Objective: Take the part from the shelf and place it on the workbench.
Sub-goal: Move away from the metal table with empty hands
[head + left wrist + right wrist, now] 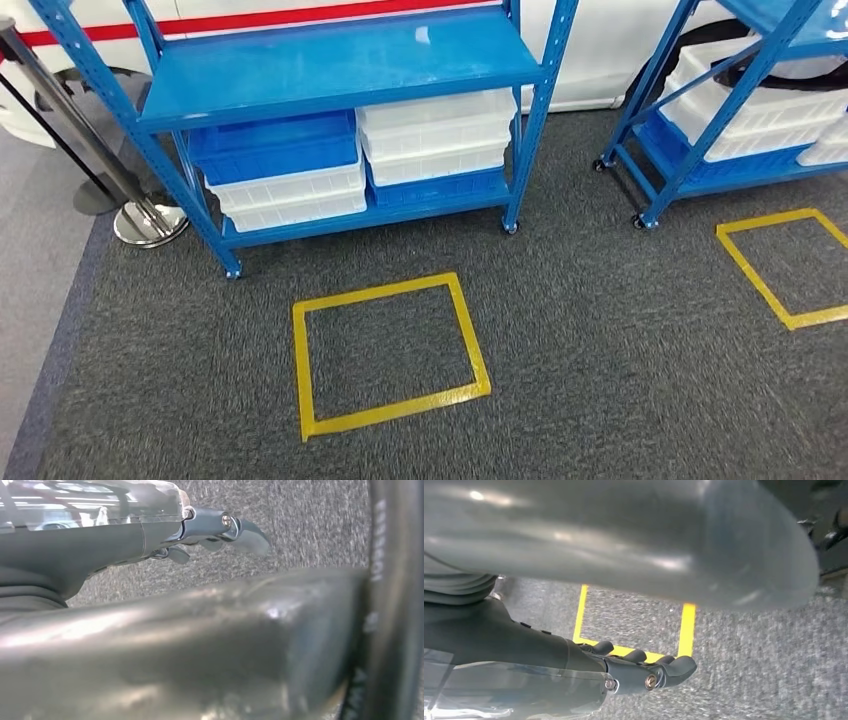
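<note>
1. The blue steel shelf rack (340, 65) is standing at the far side of the dark grey carpet (600, 330). Which item on it is the part, I cannot tell.
2. On its lower level, a blue plastic crate (272, 145) is sitting on stacked white plastic crates (290, 195) at the left, and a taller stack of white crates (437, 133) is resting on another blue crate (440, 187) at the right.
3. A yellow tape square (385, 355) is lying on the carpet just near of the rack; a second yellow tape square (785, 265) is lying further right.
4. A second blue rack (700, 110) holding white crates is standing at the far right.
5. A chrome stanchion base (148, 222) is resting at the left, beside the rack's leg.
6. The left hand (215, 532) is hanging over carpet, fingers loosely extended, holding nothing.
7. The right hand (644, 670) is hanging above a yellow tape line, fingers slightly curled and apart, holding nothing.
</note>
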You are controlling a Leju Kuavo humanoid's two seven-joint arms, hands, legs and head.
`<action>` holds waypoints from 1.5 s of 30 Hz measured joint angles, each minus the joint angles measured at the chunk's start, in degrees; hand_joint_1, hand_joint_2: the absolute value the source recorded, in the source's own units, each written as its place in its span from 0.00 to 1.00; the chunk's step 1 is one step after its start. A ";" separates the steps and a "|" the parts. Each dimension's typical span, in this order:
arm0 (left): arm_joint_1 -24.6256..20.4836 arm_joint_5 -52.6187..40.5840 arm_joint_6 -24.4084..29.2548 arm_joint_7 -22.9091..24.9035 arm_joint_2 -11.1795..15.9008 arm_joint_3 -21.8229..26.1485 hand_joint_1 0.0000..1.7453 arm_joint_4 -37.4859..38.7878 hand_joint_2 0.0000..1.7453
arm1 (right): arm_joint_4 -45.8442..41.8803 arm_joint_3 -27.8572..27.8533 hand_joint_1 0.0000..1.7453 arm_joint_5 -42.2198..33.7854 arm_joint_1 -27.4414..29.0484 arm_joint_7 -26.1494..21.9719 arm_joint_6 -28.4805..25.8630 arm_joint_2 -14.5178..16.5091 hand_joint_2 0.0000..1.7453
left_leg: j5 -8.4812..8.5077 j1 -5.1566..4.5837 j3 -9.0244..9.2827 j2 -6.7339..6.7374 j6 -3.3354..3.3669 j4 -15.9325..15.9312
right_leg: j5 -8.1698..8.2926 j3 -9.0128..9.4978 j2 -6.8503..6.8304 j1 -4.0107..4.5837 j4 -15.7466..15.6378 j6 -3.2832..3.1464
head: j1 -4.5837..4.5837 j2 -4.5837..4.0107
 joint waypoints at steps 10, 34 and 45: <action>0.21 -0.61 0.00 0.02 -0.08 0.03 0.00 -0.01 0.00 | -0.01 -0.17 0.00 1.04 0.08 0.17 0.93 0.08 0.00 | -3.29 0.80 -11.10 0.78 -1.90 12.71 | -3.24 5.72 -0.88 -0.55 -0.90 -1.31 | -0.03 0.00; 0.00 -1.75 0.03 0.09 -0.63 1.24 0.00 -0.10 0.00 | -0.02 -0.75 0.00 0.98 -0.38 0.00 -0.38 0.06 0.00 | 3.86 0.40 -9.87 -2.48 -0.85 4.65 | -2.26 4.45 2.79 -0.95 -1.46 -0.48 | -0.02 0.00; -0.17 -1.91 -0.02 0.02 -0.67 1.29 0.00 -0.25 0.00 | -0.01 -1.13 0.00 0.93 -0.33 0.01 -0.15 0.08 0.00 | 4.80 0.56 -7.40 0.43 -0.83 1.74 | -3.97 6.05 0.14 -0.57 -1.38 0.67 | -0.01 0.00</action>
